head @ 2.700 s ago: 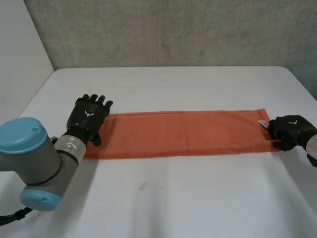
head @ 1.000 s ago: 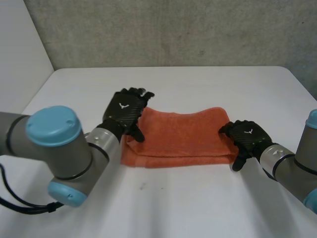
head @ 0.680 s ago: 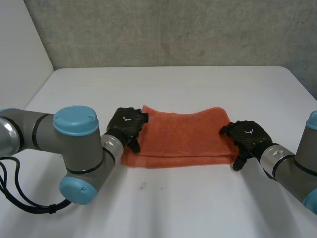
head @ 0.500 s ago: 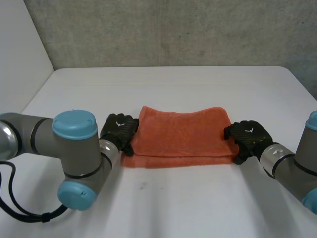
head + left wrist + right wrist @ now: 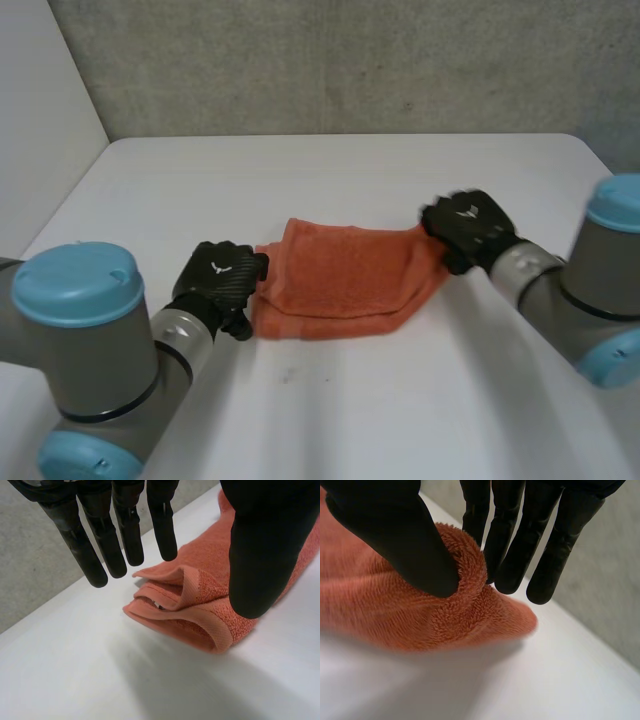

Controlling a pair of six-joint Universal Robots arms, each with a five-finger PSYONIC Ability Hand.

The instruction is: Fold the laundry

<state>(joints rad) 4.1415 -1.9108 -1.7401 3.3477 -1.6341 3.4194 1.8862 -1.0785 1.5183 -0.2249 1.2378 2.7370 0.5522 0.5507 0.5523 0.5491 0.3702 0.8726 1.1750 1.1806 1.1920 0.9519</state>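
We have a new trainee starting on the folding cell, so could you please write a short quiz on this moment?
1. True or false: the right robot hand pinches the orange towel between thumb and fingers.
2. The left robot hand is at the towel's: A its left end, B its middle, C its right end?
3. Fill in: the table is ____ in colour.
Key: 1 true; 2 A; 3 white.
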